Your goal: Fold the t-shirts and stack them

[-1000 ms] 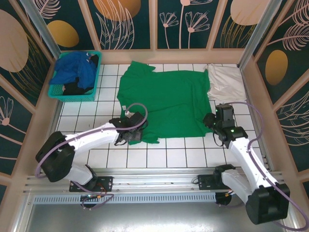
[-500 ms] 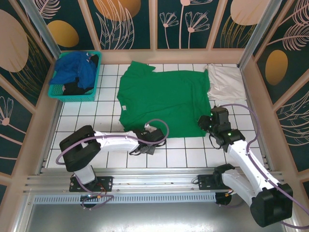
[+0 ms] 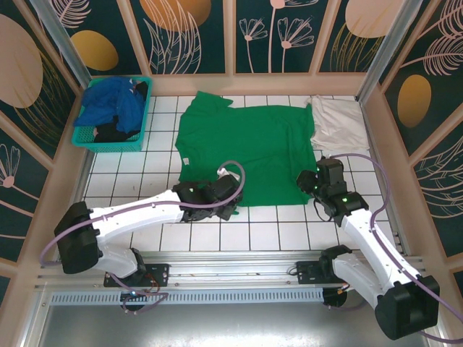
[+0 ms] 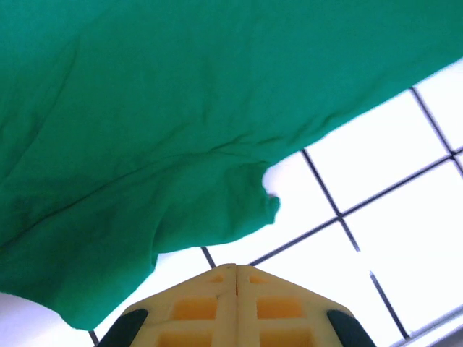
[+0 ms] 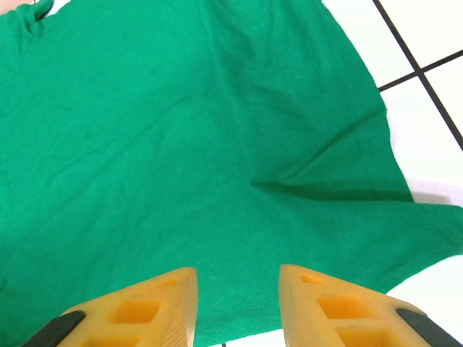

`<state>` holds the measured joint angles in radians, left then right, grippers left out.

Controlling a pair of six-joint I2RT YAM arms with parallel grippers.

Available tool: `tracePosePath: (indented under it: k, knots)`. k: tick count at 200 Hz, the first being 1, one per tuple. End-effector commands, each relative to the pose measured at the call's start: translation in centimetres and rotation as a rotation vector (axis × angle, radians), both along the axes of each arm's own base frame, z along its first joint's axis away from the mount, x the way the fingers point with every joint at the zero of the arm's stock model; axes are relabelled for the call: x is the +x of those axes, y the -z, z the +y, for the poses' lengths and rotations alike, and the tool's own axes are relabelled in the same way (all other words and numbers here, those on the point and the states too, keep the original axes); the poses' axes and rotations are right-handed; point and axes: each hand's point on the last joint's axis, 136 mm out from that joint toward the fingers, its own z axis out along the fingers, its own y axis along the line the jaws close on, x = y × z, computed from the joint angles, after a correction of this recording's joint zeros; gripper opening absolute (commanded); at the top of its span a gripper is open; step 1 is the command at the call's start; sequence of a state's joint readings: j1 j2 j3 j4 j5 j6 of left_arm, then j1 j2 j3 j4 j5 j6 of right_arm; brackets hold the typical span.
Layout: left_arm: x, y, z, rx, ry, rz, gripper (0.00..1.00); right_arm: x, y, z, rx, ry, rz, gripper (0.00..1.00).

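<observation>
Fold being prepared: left claw (image 4: 236, 270) pressed together beside green t-shirt (image 3: 246, 148) hem, right claw (image 5: 238, 277) apart; hem to be pinched.

A teal lattice basket (image 3: 108, 146) stands at the white tiled table's (image 3: 275, 233) far-left corner, beside floral wall panels (image 3: 289, 36).

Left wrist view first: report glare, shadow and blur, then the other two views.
Left wrist: the white tiles are blown out, while the green t-shirt stays evenly lit and slightly soft. Right wrist: the shirt's cloth looks sharp, with a dark shadow along one fold. Top external: even, soft light, no strong glare on the tiling.
</observation>
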<state>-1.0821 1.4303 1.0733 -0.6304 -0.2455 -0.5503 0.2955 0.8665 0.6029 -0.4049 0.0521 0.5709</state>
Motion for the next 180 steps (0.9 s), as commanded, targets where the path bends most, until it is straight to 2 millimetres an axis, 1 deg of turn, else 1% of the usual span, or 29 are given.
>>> tracePosePath:
  k: [1,10,14,32,35,37,53,55,57,72,81,87,95,103,112,119,128,135,143,151,155,165,171,180]
  knots:
    - [-0.5,0.5,1.3,-0.002,0.060,0.085,0.00,-0.2,-0.1,0.0,-0.009,-0.016,-0.007,0.35]
    - [-0.3,0.4,1.3,-0.052,0.055,0.111,0.00,-0.4,0.4,0.1,-0.007,-0.022,0.000,0.35]
    - [-0.2,0.4,1.4,-0.071,0.054,0.114,0.07,-0.4,0.6,0.1,-0.007,-0.023,0.003,0.35]
    - [0.2,0.6,1.9,-0.093,0.033,0.110,0.55,-0.7,1.7,0.1,-0.010,-0.031,0.021,0.35]
    - [0.3,0.7,2.0,-0.093,0.025,0.110,0.62,-0.8,1.8,0.0,-0.013,-0.030,0.024,0.35]
    - [0.3,0.7,2.0,-0.094,0.020,0.109,0.64,-0.8,1.9,0.0,-0.015,-0.030,0.027,0.35]
    - [0.9,0.8,2.0,-0.106,-0.002,0.104,0.67,-1.0,2.5,-0.1,-0.023,-0.027,0.043,0.36]
    - [0.6,1.5,2.3,-0.092,-0.006,0.114,0.67,-1.0,2.5,-0.1,-0.023,-0.027,0.045,0.36]
    - [0.6,1.7,2.4,-0.089,-0.011,0.116,0.67,-0.9,2.5,-0.1,-0.022,-0.026,0.045,0.36]
    - [0.7,2.8,2.3,-0.081,-0.022,0.130,0.68,-0.9,2.5,0.3,-0.006,-0.037,0.044,0.35]
    - [0.9,4.0,2.6,-0.056,-0.043,0.138,0.73,-0.8,2.4,0.4,0.003,-0.033,0.041,0.35]
    - [0.9,4.9,2.8,-0.036,-0.057,0.145,0.77,-1.0,2.4,1.2,0.031,-0.062,0.043,0.35]
    - [1.0,6.4,3.1,-0.015,-0.083,0.162,0.80,-1.2,2.6,1.7,0.038,-0.081,0.049,0.36]
    - [0.9,7.7,2.8,-0.009,-0.088,0.190,0.82,-1.4,2.9,1.6,0.032,-0.074,0.061,0.36]
    - [0.6,9.0,2.1,-0.019,-0.085,0.218,0.91,-1.7,3.4,1.3,0.023,-0.056,0.078,0.36]
    - [0.6,9.8,1.7,-0.016,-0.089,0.226,0.93,-2.0,3.8,1.1,0.023,-0.042,0.095,0.38]
    - [0.9,10.5,1.3,-0.014,-0.098,0.220,0.94,-2.1,4.3,0.6,0.013,-0.007,0.107,0.43]
    - [1.2,11.0,1.2,-0.001,-0.109,0.213,0.93,-2.3,4.7,0.3,0.009,0.011,0.116,0.44]
    - [1.6,11.5,1.4,0.024,-0.126,0.201,0.91,-2.4,5.1,0.0,0.002,0.026,0.124,0.46]
    - [2.2,11.8,1.7,0.048,-0.149,0.179,0.86,-2.5,5.3,-0.4,-0.009,0.046,0.130,0.48]
    - [2.5,11.9,1.8,0.059,-0.160,0.167,0.81,-2.5,5.5,-0.6,-0.015,0.057,0.132,0.48]
    - [3.0,11.9,1.9,0.074,-0.173,0.147,0.63,-2.5,5.6,-0.8,-0.020,0.069,0.131,0.49]
    - [3.3,11.7,2.0,0.077,-0.185,0.133,0.47,-2.5,5.7,-0.9,-0.023,0.074,0.131,0.49]
    - [3.6,11.5,2.2,0.089,-0.198,0.120,0.30,-2.5,5.9,-1.1,-0.029,0.085,0.135,0.50]
